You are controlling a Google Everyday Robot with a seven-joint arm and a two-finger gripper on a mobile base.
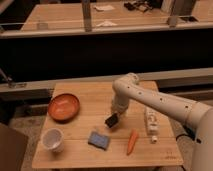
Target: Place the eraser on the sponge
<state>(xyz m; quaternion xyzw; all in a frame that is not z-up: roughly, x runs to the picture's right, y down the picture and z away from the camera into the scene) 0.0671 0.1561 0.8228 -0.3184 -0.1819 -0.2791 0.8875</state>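
Note:
A small black eraser (111,120) hangs just above the wooden table (80,152), tilted, held at the end of my gripper (114,118). The white arm reaches down to it from the right. The blue-grey sponge (99,140) lies flat on the table, a little below and to the left of the eraser, not touching it. The gripper is shut on the eraser.
An orange carrot (132,141) lies right of the sponge. A white bottle-like item (151,123) lies near the table's right edge. An orange-red bowl (64,106) sits at the left, and a white cup (53,139) stands at the front left.

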